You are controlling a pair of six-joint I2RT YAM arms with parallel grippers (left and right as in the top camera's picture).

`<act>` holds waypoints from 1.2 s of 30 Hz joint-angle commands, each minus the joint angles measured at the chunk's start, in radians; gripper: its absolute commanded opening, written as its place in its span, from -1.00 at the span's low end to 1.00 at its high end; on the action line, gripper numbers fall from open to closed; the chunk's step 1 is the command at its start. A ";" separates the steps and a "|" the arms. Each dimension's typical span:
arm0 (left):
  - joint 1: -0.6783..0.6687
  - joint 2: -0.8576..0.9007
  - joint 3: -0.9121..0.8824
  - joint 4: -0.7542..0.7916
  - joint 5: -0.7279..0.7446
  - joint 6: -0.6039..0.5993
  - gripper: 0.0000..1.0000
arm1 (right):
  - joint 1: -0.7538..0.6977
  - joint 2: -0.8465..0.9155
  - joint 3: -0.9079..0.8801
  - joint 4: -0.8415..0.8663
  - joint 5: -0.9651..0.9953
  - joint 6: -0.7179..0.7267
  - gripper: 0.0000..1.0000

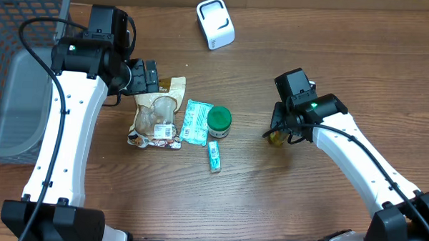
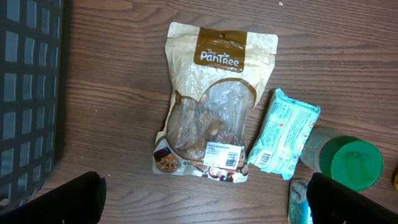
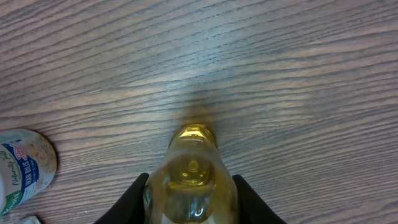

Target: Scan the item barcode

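My right gripper [image 1: 277, 135] is shut on a small clear bottle of yellow liquid [image 1: 275, 138], right of the table's centre. In the right wrist view the bottle [image 3: 191, 180] fills the space between both black fingers [image 3: 134, 196] and points away over the wood. No barcode shows on it. A white scanner [image 1: 215, 23] stands at the back centre, well away from the bottle. My left gripper [image 1: 146, 76] hangs open above a brown snack pouch [image 2: 211, 106], with nothing held between its fingers [image 2: 81, 199].
The pouch [image 1: 156, 113], a teal packet [image 1: 196, 121], a green-lidded jar [image 1: 219, 121] and a small teal tube [image 1: 213, 155] lie in a cluster left of centre. A dark mesh basket [image 1: 16, 56] stands at the far left. A white-labelled container [image 3: 22, 168] lies left of the bottle.
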 commanded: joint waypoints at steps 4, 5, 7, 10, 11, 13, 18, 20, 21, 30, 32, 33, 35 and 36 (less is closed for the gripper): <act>-0.001 0.008 -0.002 0.000 0.005 0.008 0.99 | 0.006 -0.005 -0.007 0.007 -0.008 0.003 -0.92; -0.001 0.008 -0.002 0.000 0.005 0.008 0.99 | 0.006 -0.005 -0.007 0.008 -0.008 0.003 -0.93; -0.001 0.008 -0.002 0.000 0.005 0.008 0.99 | 0.006 -0.005 -0.007 0.008 -0.008 0.003 -0.93; -0.001 0.008 -0.002 0.000 0.005 0.008 0.99 | 0.006 -0.005 -0.007 0.008 -0.008 0.003 -0.93; -0.001 0.008 -0.002 0.000 0.005 0.008 0.99 | 0.006 -0.005 -0.007 0.008 -0.008 0.003 -0.93; -0.001 0.008 -0.002 0.000 0.005 0.009 0.99 | 0.006 -0.005 -0.006 0.013 -0.008 0.003 -0.92; -0.001 0.008 -0.002 0.000 0.005 0.008 0.99 | 0.006 -0.006 0.063 0.022 -0.007 -0.092 -0.93; -0.001 0.008 -0.002 0.000 0.005 0.008 0.99 | 0.006 -0.009 0.130 0.008 -0.008 -0.134 -0.93; -0.001 0.008 -0.002 0.000 0.005 0.008 0.99 | 0.007 -0.009 0.171 -0.005 -0.008 -0.153 -0.93; -0.001 0.008 -0.002 0.000 0.005 0.008 0.99 | 0.024 -0.009 0.510 -0.016 -0.016 -0.265 -0.93; -0.001 0.008 -0.002 0.000 0.005 0.008 0.99 | 0.037 -0.008 0.522 0.020 -0.032 -0.335 -0.93; -0.001 0.008 -0.002 0.000 0.005 0.008 0.99 | 0.045 -0.008 0.522 0.042 -0.035 -0.367 -0.92; -0.001 0.008 -0.002 0.000 0.005 0.008 0.99 | 0.060 -0.006 0.522 0.069 -0.034 -0.413 -0.93; -0.001 0.008 -0.002 0.000 0.005 0.008 0.99 | 0.066 -0.006 0.522 0.079 -0.034 -0.430 -0.93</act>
